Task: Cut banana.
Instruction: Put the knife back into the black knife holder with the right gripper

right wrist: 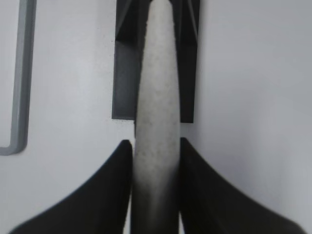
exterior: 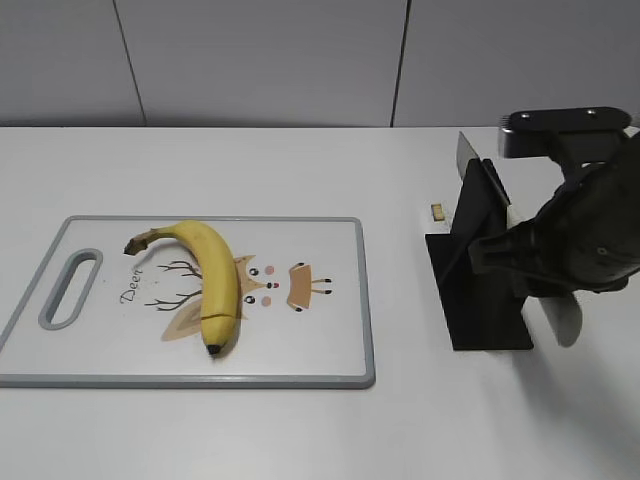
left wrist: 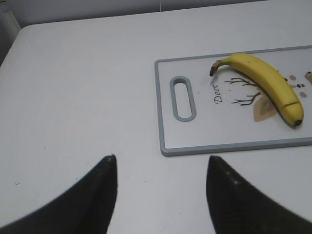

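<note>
The right gripper (right wrist: 156,151) was opening around the knife handle (right wrist: 157,112) at the black stand (exterior: 480,290), left gripper (left wrist: 161,165) gaping idle, banana (exterior: 210,280) uncut on the cutting board (exterior: 330,330); letting the knife go looked next.

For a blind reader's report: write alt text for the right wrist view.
The right tool is opening around a pale knife handle that sits in a black stand on the white table. A grey corner of the cutting board shows at far left.
</note>
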{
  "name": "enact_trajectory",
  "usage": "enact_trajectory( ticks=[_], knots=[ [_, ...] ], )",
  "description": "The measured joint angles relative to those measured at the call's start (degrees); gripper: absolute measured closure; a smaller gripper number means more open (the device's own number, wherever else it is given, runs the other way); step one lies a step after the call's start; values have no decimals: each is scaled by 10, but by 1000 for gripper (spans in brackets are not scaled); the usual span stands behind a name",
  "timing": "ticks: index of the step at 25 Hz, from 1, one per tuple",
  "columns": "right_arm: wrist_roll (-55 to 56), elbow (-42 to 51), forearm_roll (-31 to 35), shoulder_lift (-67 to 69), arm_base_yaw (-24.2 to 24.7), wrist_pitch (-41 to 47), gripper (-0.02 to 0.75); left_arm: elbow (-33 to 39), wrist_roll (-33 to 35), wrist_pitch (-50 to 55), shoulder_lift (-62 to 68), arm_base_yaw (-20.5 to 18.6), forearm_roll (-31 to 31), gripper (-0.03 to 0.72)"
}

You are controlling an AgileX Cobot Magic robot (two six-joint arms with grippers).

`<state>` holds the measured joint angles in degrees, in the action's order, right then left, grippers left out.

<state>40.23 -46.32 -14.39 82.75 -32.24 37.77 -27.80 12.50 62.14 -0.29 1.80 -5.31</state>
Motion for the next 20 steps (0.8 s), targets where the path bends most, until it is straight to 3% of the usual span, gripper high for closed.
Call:
enact_trajectory(
  ticks=[5, 7, 10, 16, 20],
  knots=[
    [-5, 1, 3, -19, 0, -3, 220, 0, 0, 0, 0, 0, 0, 135],
    [-20, 1, 3, -48, 0, -3, 167, 0, 0, 0, 0, 0, 0, 135],
    [-93, 1, 14, -105, 0, -2, 143, 0, 0, 0, 0, 0, 0, 135],
    [-314, 5, 122, -243, 0, 38, 144, 0, 0, 0, 0, 0, 0, 135],
    [-368, 38, 163, -341, 0, 83, 145, 0, 0, 0, 0, 0, 0, 135]
  ],
)
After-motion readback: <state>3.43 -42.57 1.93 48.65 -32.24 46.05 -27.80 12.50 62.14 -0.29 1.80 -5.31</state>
